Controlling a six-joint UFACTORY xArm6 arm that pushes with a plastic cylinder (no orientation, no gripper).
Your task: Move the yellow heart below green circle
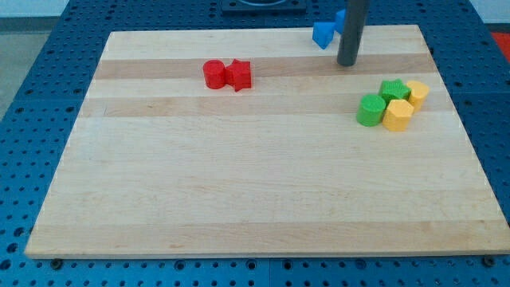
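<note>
My tip (347,63) rests on the board near the view's top right, above and to the left of a tight cluster of blocks. In that cluster the green circle (370,110) is at the left. A yellow block (398,115), which looks like a hexagon, touches its right side. A green star (393,88) sits just above them, and a second yellow block (417,92), perhaps the heart, is at the upper right. My tip touches none of them.
A blue block (323,34) lies at the board's top edge just left of my rod, and another blue block (341,17) is partly hidden behind the rod. A red circle (213,74) and a red star (239,75) touch at the upper left of centre.
</note>
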